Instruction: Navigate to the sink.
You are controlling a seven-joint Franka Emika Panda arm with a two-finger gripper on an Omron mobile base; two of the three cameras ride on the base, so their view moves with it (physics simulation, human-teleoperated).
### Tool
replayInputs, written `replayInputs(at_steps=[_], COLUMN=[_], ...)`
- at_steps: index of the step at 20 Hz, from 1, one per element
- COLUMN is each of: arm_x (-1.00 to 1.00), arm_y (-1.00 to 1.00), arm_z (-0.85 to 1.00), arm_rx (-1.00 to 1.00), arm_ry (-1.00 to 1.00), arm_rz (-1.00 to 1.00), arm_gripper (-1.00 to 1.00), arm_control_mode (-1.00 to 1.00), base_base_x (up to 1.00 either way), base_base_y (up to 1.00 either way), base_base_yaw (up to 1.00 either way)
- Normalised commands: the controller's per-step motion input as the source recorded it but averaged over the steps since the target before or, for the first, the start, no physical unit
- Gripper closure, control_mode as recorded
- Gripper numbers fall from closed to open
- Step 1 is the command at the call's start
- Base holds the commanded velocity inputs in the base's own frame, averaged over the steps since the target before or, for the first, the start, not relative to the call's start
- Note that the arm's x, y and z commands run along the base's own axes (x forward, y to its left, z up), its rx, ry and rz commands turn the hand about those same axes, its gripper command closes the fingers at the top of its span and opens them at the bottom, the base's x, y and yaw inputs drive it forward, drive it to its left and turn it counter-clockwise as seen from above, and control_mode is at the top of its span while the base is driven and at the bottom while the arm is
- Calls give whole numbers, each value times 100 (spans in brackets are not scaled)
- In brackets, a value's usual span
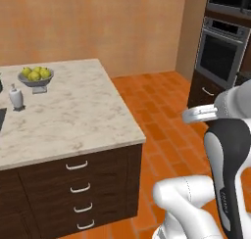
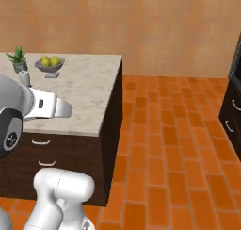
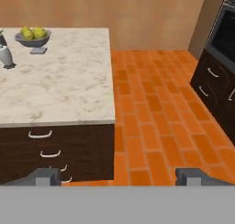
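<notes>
Item one, the desk (image 1: 73, 120): I logged a beige marble top over dark wood drawers with curved steel handles, standing on an orange brick floor (image 2: 174, 144). I took it as my landmark for everything else.

Item two, the sink (image 1: 1, 119): I saw no more than a dark sliver at the desk's left edge in the left base view, cut by the frame. Basin and faucet I could not make out.

Item three, the fruit bowl (image 1: 35, 78): a grey footed bowl holding yellow-green fruit, resting on the far part of the desk, near its back edge.

Item four, the soap dispenser (image 1: 16, 97): a small white pump bottle, upright on the desk, just in front of the bowl and to its left.

Item five, the potted plant (image 2: 19, 59): green spiky leaves in a grey pot, on the desk beside the bowl, on the side away from the desk's open corner.

Item six, the wall oven (image 1: 221, 54): dark glass in a steel frame, set in dark cabinets across the brick floor from the desk's right side.

Item seven, the end effector (image 3: 118, 176): in the hand view I saw its two dark tips standing wide apart, nothing between them, aimed at the desk's drawer front and the floor beside it.
</notes>
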Motion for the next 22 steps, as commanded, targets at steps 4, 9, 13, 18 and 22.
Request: replayInputs(at_steps=[4,9,13,18,22], arm_x=[0,0,0,0,0], arm_y=[0,0,0,0,0], arm_z=[0,0,0,0,0], arm_rx=[0,0,0,0,0], arm_ry=[0,0,0,0,0], arm_rz=[0,0,0,0,0], arm_gripper=[-100,-100,-100,-100,-100], arm_control_mode=[100,100,100,100,100], base_base_x=[-3,39,55,25,-17], base_base_y=[100,100,100,100,100], base_base_yaw=[-2,0,0,0,0])
